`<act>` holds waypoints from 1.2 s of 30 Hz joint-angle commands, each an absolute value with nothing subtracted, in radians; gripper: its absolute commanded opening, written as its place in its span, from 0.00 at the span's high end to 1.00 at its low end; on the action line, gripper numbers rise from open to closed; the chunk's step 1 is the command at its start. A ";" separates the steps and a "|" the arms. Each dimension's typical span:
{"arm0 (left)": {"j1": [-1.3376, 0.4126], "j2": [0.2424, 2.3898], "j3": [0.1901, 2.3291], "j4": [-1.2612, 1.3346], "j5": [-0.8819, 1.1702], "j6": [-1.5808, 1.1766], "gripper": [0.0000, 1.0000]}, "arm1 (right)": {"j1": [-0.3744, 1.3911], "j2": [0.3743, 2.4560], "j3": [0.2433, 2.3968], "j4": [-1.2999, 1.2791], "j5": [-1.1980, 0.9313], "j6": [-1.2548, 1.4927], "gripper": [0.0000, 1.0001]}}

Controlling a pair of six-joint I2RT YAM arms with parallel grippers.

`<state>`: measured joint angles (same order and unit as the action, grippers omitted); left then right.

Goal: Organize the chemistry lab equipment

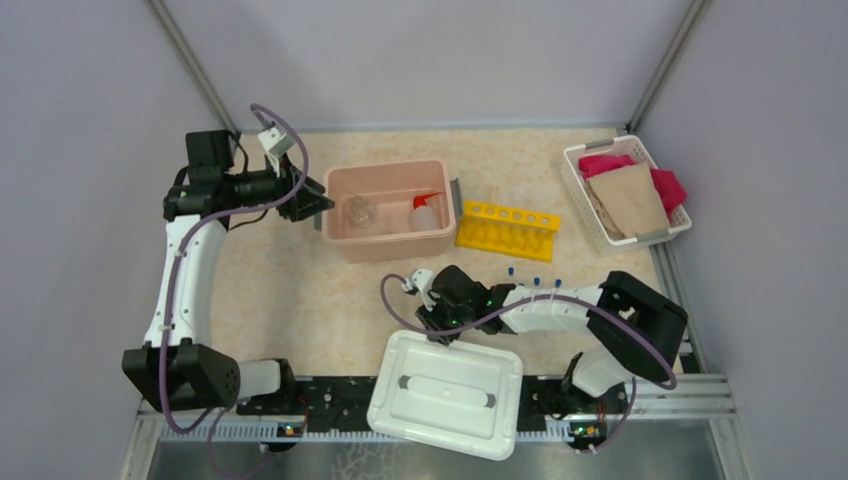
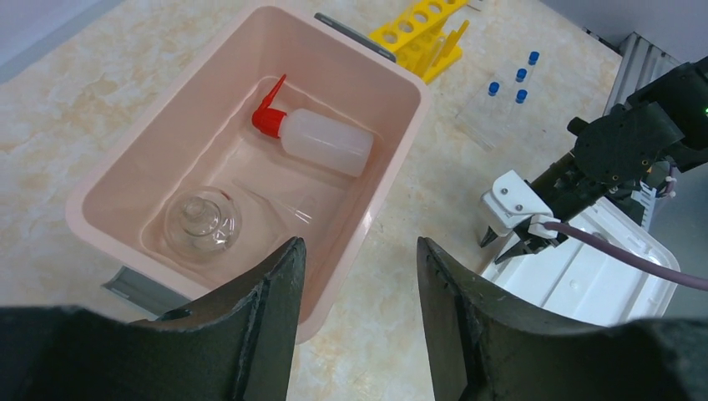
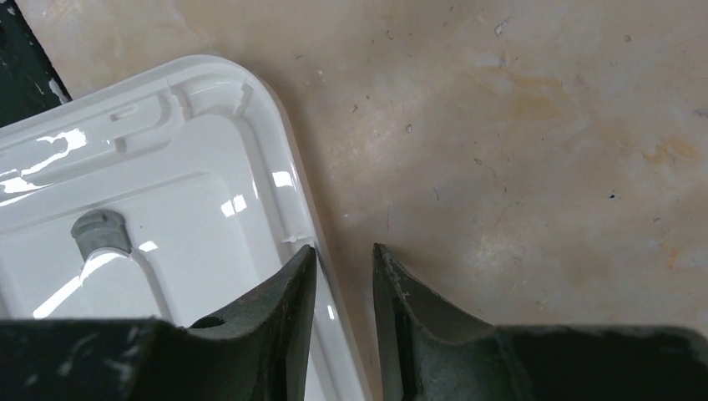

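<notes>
Left gripper [image 2: 359, 246] partly open, empty, near flask [image 2: 202, 221] in bin [image 2: 351, 71]; only right wrist view shows right gripper [image 3: 342, 251] slightly parted astride lid [image 3: 167, 167] rim.

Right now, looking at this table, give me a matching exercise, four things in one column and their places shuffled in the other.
1 squeeze bottle
2 tube rack
3 white lid
4 tan cloth

A in the white basket
B at the table's near edge
C lying inside the pink bin
D standing beside the pink bin

Pairs: 1-C, 2-D, 3-B, 4-A
</notes>
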<state>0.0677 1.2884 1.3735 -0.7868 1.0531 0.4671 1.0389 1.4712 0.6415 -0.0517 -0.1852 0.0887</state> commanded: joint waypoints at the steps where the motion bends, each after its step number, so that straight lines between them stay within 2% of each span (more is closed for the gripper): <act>1: 0.068 1.284 1.422 -0.772 1.112 0.472 0.41 | 1.051 1.513 0.635 -0.012 -0.171 0.082 0.73; 7: 0.067 1.289 1.473 -0.769 1.135 0.466 0.34 | 1.051 1.520 0.679 -0.052 -0.184 0.095 1.00; 10: 0.066 1.293 1.494 -0.807 1.162 0.508 0.33 | 1.051 1.461 0.704 -0.061 -0.201 0.108 1.00; 14: 0.040 1.246 1.470 -0.910 1.188 0.739 0.32 | 1.004 1.330 0.717 -0.058 -0.217 0.172 1.00; 20: -0.172 1.122 1.368 -1.004 0.882 1.079 0.29 | 0.883 1.187 0.783 -0.084 -0.297 0.248 1.00; 22: -0.202 1.080 1.326 -0.990 0.837 1.148 0.27 | 0.868 1.168 0.823 -0.097 -0.293 0.250 1.00; 31: -0.260 0.961 1.287 -0.966 0.716 1.429 0.25 | 0.698 1.212 1.052 -0.186 -0.294 0.272 1.00; 36: -0.262 0.866 1.180 -0.950 0.664 1.596 0.23 | 0.577 1.335 1.202 -0.218 -0.292 0.341 1.00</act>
<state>-0.2539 0.9352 1.2686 -0.9565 0.7223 1.3922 0.6556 1.2564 1.0672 -0.2226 -0.2794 0.2615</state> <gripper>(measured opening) 0.762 0.016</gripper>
